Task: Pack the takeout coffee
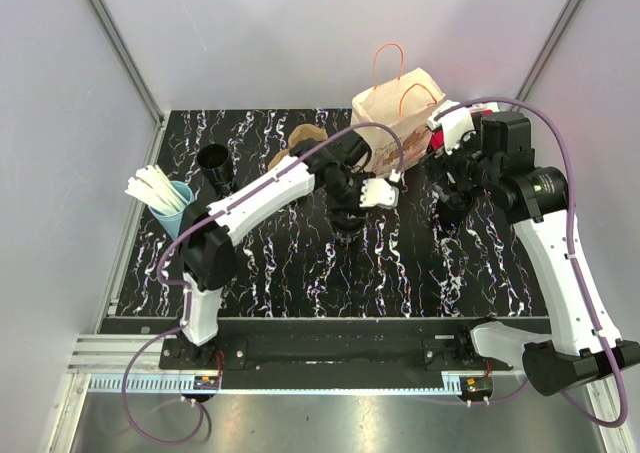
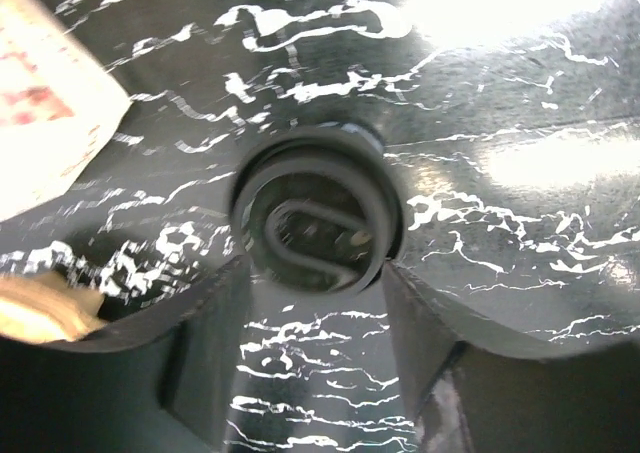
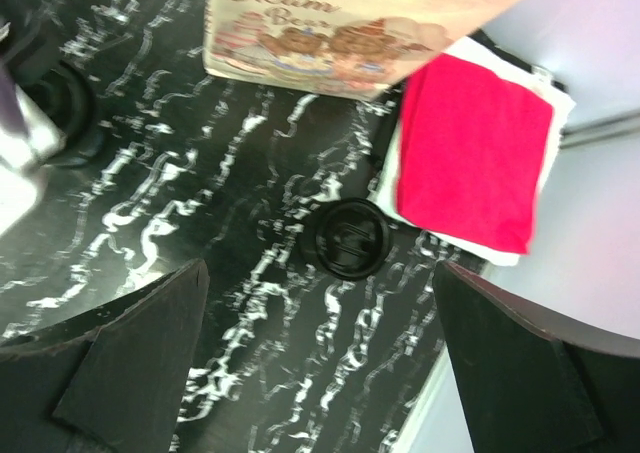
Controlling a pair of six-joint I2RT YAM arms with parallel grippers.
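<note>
on the table (image 1: 300, 273), left gripper (image 2: 315, 273) astride black cup (image 2: 315, 223), right gripper (image 3: 320, 268) spread

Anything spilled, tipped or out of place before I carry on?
Nothing stands out. No spill on the table; the bag stands upright, the lidded cup sits upright between the left fingers, and another black lid sits level beside the red napkin.

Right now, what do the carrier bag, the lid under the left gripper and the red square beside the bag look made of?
Carrier bag: matte brown paper, creased, printed. Cup lid: probably black plastic, moulded ridges, slight sheen. Red square: matte and soft, napkin paper or cloth; cannot tell which.
</note>
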